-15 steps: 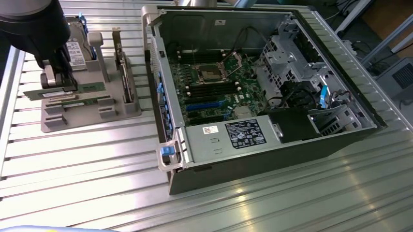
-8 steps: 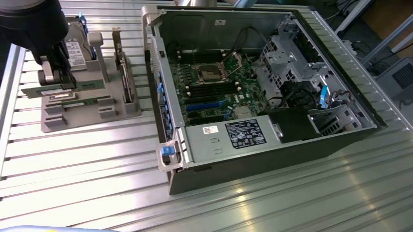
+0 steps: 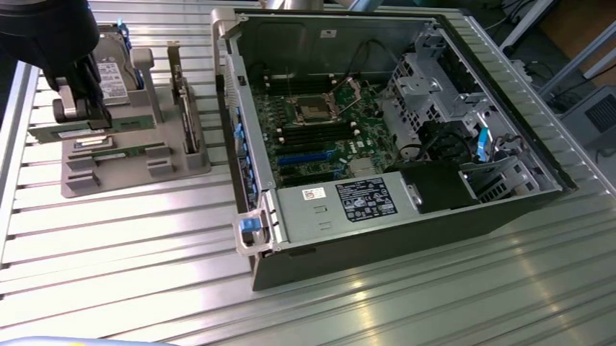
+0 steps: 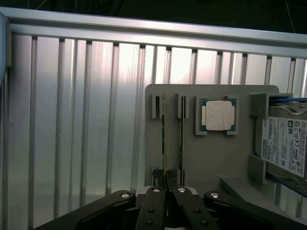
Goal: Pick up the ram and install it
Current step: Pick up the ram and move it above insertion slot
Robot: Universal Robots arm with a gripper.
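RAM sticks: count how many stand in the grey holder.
2. The ram stands gripped by the claw in the grey holder; the other stick stands in the next slot, nearer the processor. Others may be hidden.

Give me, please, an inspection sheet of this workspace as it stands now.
Surface: ribbed aluminium table.
Job's things: the ram is on edge at the grey holder. The open computer case lies to the exterior view's right of it, with the motherboard exposed.
Clutter: a second memory stick, an expansion card, a hard drive and a processor share the holder.
Grippers: the gripper is low over the holder and appears closed on the ram's edge.
Cables: black cables and a blue cable inside the case.
Surroundings: a grey box beyond the table.
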